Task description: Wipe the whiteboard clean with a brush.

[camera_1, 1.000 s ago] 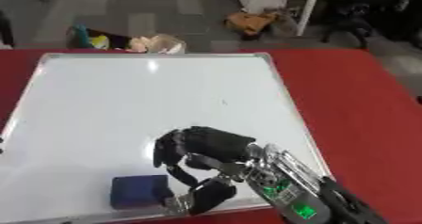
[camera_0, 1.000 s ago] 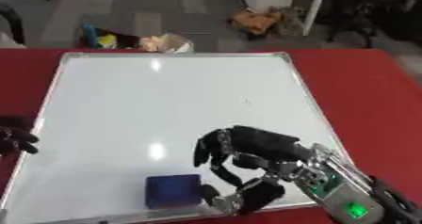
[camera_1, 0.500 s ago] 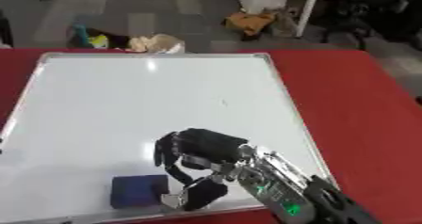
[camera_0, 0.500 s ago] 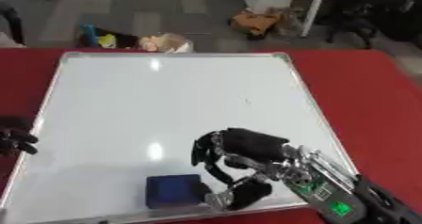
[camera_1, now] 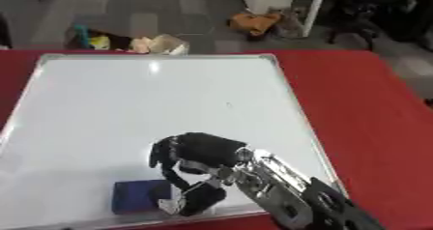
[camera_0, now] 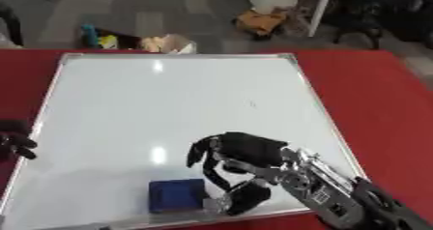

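Fingers (camera_0: 206, 152) of right hand (camera_0: 241, 161) curled, empty, beside brush (camera_0: 176, 194) near whiteboard (camera_0: 169, 103) bottom edge

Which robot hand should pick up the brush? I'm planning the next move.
The right robot hand, probably. It hovers over the whiteboard right beside the blue brush, fingers curled but holding nothing. The left robot hand sits off the board's left edge, farther away.

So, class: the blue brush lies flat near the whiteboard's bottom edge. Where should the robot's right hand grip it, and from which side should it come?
Probably across its two long side faces, coming from above and the right. The brush is a low block lying flat on the whiteboard, so only its top and sides are free. The right hand, fingers curled, hovers just right of it, not yet holding it.
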Motion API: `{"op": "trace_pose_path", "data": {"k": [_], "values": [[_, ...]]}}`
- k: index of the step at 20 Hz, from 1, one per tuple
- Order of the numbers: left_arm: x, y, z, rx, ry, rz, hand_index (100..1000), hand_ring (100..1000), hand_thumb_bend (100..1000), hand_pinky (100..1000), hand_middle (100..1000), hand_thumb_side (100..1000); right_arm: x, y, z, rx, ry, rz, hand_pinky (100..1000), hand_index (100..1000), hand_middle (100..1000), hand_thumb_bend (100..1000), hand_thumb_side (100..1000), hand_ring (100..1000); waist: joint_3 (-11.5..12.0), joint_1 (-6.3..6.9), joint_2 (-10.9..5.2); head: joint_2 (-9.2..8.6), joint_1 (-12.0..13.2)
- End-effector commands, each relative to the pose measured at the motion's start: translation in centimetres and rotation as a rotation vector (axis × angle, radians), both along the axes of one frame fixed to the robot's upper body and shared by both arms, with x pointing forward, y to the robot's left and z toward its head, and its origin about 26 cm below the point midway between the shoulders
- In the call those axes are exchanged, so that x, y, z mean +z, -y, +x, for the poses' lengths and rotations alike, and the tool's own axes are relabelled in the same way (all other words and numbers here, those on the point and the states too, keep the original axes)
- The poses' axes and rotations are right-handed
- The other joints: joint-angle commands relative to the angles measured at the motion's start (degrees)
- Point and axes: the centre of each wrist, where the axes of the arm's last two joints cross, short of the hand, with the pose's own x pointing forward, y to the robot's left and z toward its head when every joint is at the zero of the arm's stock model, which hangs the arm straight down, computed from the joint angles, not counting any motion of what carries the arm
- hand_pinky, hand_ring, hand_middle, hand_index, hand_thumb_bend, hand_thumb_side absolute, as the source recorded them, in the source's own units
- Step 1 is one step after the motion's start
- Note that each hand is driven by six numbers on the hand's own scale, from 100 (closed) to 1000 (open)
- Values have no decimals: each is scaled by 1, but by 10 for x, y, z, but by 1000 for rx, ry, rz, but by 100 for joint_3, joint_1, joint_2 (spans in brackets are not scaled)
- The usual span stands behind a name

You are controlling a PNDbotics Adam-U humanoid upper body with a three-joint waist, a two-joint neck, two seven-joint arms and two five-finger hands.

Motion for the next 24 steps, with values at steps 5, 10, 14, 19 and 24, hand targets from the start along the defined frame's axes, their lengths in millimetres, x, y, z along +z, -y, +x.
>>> {"op": "trace_pose_path", "data": {"k": [5, 10, 14, 19, 24], "values": [[8, 2, 1, -10, 22, 7, 659, 537, 677, 483, 563, 924, -5, -3, 8, -4, 33, -66, 684, 267, 711, 100, 630, 750, 9, 40, -67, -12, -40], [8, 3, 2, -13, 22, 7, 659, 537, 679, 482, 563, 924, -13, -10, 15, -11, 46, -89, 685, 269, 710, 100, 646, 750, 25, 42, -63, -9, -58], [8, 3, 2, -14, 22, 8, 659, 538, 679, 482, 563, 924, -18, -15, 19, -9, 55, -106, 685, 270, 707, 108, 654, 749, 38, 40, -56, -4, -74], [8, 3, 2, -16, 22, 8, 658, 538, 680, 482, 563, 924, -23, -19, 21, -3, 74, -138, 689, 273, 708, 131, 664, 750, 48, 41, -58, -9, -88], [8, 4, 2, -16, 23, 8, 658, 538, 681, 481, 563, 923, -29, -20, 22, 0, 85, -171, 694, 277, 712, 155, 681, 753, 51, 48, -61, -4, -101]]}}
